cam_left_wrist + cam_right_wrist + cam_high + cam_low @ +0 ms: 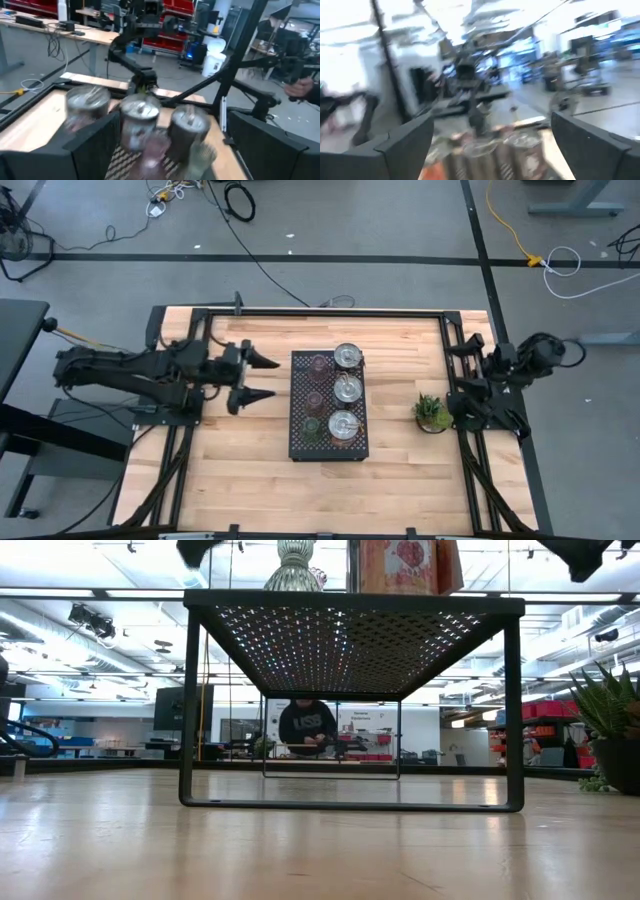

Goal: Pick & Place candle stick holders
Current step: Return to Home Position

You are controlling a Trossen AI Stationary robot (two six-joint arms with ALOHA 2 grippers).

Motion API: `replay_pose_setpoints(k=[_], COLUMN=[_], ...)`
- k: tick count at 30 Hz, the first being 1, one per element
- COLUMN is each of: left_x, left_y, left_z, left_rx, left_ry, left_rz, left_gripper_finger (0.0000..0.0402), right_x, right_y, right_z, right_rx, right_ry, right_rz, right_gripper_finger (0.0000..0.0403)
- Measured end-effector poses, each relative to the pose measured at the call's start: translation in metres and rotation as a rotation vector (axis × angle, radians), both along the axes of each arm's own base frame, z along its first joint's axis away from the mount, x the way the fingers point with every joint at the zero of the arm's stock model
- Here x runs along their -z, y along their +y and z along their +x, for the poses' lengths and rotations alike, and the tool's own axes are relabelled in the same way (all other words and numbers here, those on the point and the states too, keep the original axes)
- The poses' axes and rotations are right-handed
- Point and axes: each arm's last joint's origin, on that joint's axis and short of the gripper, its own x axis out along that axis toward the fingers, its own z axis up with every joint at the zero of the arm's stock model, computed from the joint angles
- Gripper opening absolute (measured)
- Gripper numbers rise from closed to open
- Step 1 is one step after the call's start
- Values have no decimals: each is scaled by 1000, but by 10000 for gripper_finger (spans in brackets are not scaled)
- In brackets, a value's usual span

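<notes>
A black perforated tray (298, 442) stands mid-table on its legs. On it stand three wide printed tins in one row and three small tinted glass candle stick holders in the row beside them. My left gripper (262, 378) is open and level, just left of the tray, pointing at it; its wrist view shows the tins ahead, between its fingers (90, 145). My right gripper (492, 125) is open, drawn back at the table's right edge.
A small potted plant (432, 412) stands right of the tray, close to the right arm (490, 385). Bare wood lies near and far of the tray. A black frame (300, 311) borders the table. A person (307, 725) is in the room beyond.
</notes>
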Motion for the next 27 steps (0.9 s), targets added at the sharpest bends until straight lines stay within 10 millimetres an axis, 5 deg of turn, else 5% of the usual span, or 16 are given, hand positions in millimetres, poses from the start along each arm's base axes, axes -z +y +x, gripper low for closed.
replay_pose_setpoints(k=[7, 12, 27], left_x=[41, 60, 131], left_y=[9, 8, 13], left_z=[-50, -73, -72], left_rx=[167, 251, 60], left_ry=[-69, -159, -149], left_rz=[22, 48, 6], left_gripper_finger=[374, 374, 374], right_x=[15, 44, 94], right_y=[9, 17, 16], right_z=[15, 26, 40], right_rx=[159, 205, 538], right_ry=[-134, -218, -48], right_rz=[22, 80, 111], right_gripper_finger=[400, 400, 400])
